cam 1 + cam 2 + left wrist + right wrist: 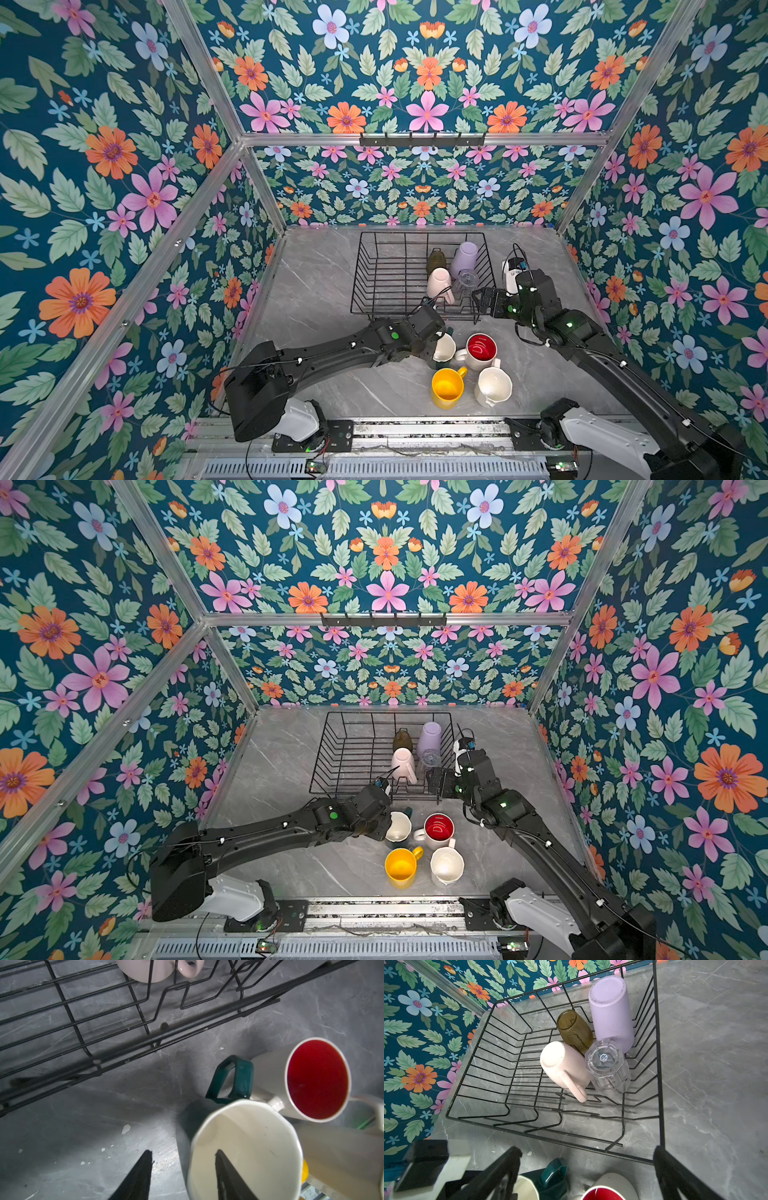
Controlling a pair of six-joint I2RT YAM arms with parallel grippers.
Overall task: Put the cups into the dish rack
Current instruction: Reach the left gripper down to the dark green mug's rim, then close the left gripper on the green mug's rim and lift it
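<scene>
Dish rack (376, 266) sits at the back centre of the grey marble table (316, 291). Four cups are in it, all mouth-down and crowded into its right half: lilac tumbler (465, 257) in the far right corner, olive-amber glass (436, 261) just left of it, pale pink mug (562, 1064) and clear glass (607, 1068) side by side in front of those two. The pink mug's handle points toward the rack's near edge. The left half of the rack is bare wire. Four cups stand upright on the table just in front of the rack, packed close in a square: dark green mug (245, 1142) with a cream inside and red-lined white mug (482, 351) nearer the rack, yellow mug (447, 387) and white mug (493, 387) nearer the arm bases. The green mug's handle points toward the rack and stands clear of the red-lined mug's side. Left gripper (184, 1176) is down at the dark green mug, jaws half spread and astride its wall: one finger inside the cup, one outside, with a gap showing between the outer finger and the wall. Right gripper (586, 1159) hangs above the rack's near right corner, jaws spread wide, nothing between them.
</scene>
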